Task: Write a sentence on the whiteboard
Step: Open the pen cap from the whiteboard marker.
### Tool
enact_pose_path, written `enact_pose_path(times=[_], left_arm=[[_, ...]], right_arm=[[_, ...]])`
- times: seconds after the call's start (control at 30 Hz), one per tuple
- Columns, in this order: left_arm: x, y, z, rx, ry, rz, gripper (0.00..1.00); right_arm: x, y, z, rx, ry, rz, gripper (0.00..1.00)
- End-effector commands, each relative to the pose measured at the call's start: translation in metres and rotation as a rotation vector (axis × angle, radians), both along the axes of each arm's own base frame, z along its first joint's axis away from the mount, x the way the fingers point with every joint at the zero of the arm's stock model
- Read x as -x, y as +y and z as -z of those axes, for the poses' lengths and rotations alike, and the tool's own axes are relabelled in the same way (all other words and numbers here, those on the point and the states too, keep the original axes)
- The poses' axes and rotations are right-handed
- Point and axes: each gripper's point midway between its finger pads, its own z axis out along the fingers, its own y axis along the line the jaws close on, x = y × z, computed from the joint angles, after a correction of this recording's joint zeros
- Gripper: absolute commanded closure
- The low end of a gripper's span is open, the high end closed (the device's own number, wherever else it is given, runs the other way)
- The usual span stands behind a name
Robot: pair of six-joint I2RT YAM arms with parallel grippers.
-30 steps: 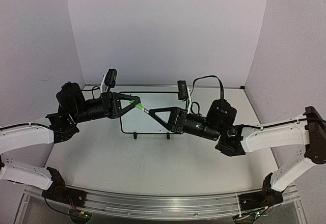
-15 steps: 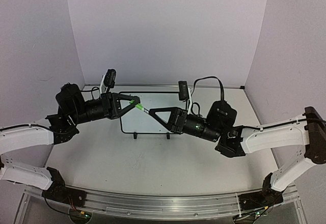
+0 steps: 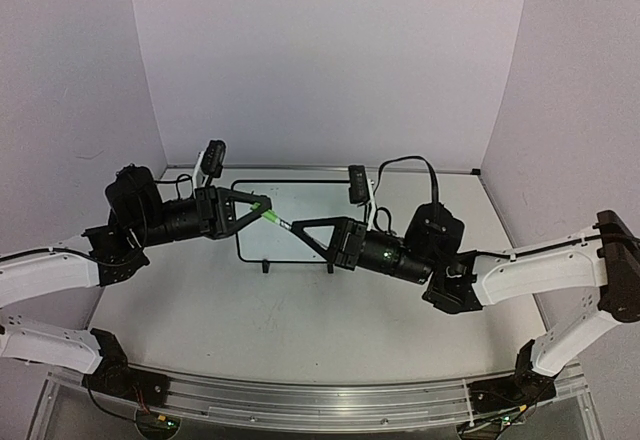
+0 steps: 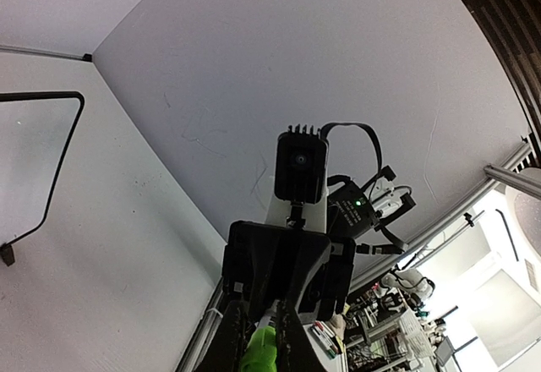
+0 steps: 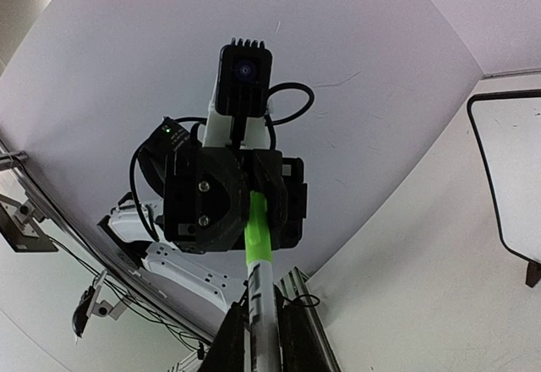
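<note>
The whiteboard [image 3: 312,200] stands on its two black feet at the middle back of the table; its edge also shows in the wrist views [image 4: 59,148] [image 5: 511,161]. The sentence is not visible in any view. In front of the board, above the table, a marker is held between both grippers. My left gripper [image 3: 262,207] [image 4: 258,325] is shut on the marker's green cap [image 3: 269,214] [image 4: 259,353] [image 5: 258,228]. My right gripper [image 3: 298,227] [image 5: 264,325] is shut on the marker's white barrel [image 3: 285,223] [image 5: 262,300]. The two grippers face each other tip to tip.
White walls close the table in at the back and both sides. Both arms reach inward from the near corners over the grey tabletop [image 3: 280,320]. A metal rail [image 3: 300,405] runs along the near edge.
Both grippers have sunk slightly and drawn a little apart along the marker, so more of it shows between them. The board has not moved.
</note>
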Motion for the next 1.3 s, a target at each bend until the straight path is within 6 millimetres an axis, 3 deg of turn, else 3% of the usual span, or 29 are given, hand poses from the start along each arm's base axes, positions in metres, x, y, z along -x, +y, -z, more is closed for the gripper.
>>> enact_pose_path(times=[0.0, 0.13, 0.47, 0.7, 1.27], left_arm=[[-0.026, 0.017, -0.041, 0.094, -0.082, -0.13, 1.0], [-0.027, 0.016, -0.04, 0.095, -0.081, -0.129, 1.0], [-0.026, 0.01, -0.036, 0.097, -0.067, -0.092, 1.0], [-0.022, 0.008, -0.029, 0.078, -0.057, -0.069, 1.0], [-0.017, 0.011, -0.021, 0.017, -0.072, -0.07, 1.0]], right_arm=[[0.006, 0.007, -0.01, 0.036, -0.043, -0.062, 0.76], [0.008, 0.007, -0.012, 0.035, -0.055, -0.069, 0.59], [0.001, 0.003, -0.024, -0.023, -0.07, -0.02, 0.47], [-0.003, 0.004, -0.037, -0.068, -0.086, -0.005, 0.46], [-0.005, 0.015, -0.041, -0.085, -0.088, -0.024, 0.49]])
